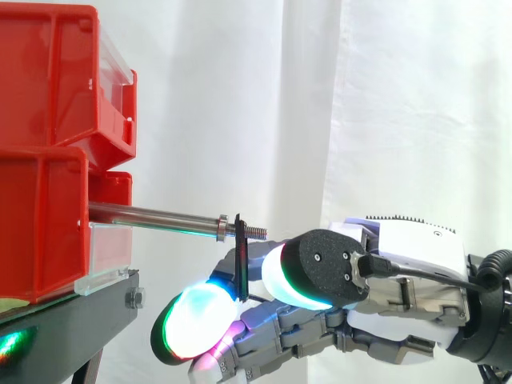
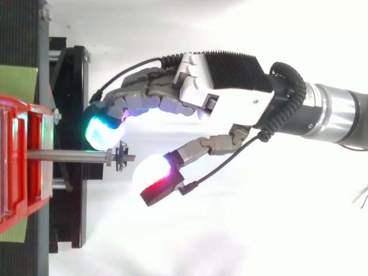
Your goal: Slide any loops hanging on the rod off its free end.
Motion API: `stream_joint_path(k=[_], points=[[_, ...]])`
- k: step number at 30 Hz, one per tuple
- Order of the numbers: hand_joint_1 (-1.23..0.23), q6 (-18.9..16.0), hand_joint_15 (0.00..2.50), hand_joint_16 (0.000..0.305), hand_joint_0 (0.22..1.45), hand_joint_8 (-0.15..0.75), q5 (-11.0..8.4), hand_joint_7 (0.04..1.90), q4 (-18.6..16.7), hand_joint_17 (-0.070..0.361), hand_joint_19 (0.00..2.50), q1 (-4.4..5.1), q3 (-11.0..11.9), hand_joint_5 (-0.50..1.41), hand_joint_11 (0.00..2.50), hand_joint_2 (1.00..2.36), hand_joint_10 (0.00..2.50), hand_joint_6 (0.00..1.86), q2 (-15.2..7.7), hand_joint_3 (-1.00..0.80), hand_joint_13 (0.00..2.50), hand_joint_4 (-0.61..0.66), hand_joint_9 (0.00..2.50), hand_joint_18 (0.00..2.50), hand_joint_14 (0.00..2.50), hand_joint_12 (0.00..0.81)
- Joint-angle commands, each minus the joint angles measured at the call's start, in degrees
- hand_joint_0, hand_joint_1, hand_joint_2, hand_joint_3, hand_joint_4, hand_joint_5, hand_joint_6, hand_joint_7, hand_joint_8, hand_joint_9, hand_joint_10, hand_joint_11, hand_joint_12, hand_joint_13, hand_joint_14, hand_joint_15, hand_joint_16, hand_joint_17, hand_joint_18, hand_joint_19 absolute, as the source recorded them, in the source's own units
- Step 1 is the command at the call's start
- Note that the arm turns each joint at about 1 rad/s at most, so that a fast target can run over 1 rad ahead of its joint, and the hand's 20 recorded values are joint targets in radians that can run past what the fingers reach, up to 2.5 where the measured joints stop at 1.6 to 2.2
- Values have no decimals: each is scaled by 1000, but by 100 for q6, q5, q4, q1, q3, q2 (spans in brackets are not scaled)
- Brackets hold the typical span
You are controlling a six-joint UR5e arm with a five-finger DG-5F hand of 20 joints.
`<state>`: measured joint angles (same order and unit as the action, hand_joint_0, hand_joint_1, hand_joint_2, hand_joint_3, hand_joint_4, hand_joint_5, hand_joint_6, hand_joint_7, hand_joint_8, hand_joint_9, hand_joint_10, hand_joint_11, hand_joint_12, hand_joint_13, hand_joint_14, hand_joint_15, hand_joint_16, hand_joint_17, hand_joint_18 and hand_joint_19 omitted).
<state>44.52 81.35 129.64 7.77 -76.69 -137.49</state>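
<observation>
One bare metal rod (image 1: 152,216) sticks out level from the stacked red plastic bins, and one thin black loop (image 1: 240,268) hangs on it close to the free end, just outside a small metal collar (image 1: 222,226) and just short of the threaded tip. In the side view two red bins stand nearest the camera, an upper one (image 1: 48,72) on a lower one (image 1: 40,232), with more red plastic behind them and a clear front panel (image 1: 120,76) on the upper one; what lies inside any bin cannot be seen. The bins rest on one black stand (image 1: 72,320) before the white curtain (image 1: 400,96). One robot hand (image 2: 224,86) reaches in from the right at the rod's end. Its fingers (image 2: 103,129) are loosely bent and held apart from the thumb (image 2: 155,181): from above, a green-glowing pad sits just beside the rod on one side, inboard of the loop, while the thumb's white and red pad sits on the other side, just past the tip. The loop and the rod's end lie in the gap between them, and no pinch on the loop shows
</observation>
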Motion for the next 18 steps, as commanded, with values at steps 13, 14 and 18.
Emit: stream_joint_path(k=[13,14,18], points=[[-534,-14,70,33,567,258,126,1220,184,75,244,-39,137,-150,340,1009,11,502,3,-411,665,193,670,582,1,266],[-538,-14,68,33,568,260,126,1233,184,74,251,-39,137,-149,338,1009,11,502,3,-409,664,187,669,583,3,264],[-542,-14,65,33,570,261,126,1268,184,74,243,-30,154,-146,345,1009,13,501,3,-405,663,179,671,585,2,266]])
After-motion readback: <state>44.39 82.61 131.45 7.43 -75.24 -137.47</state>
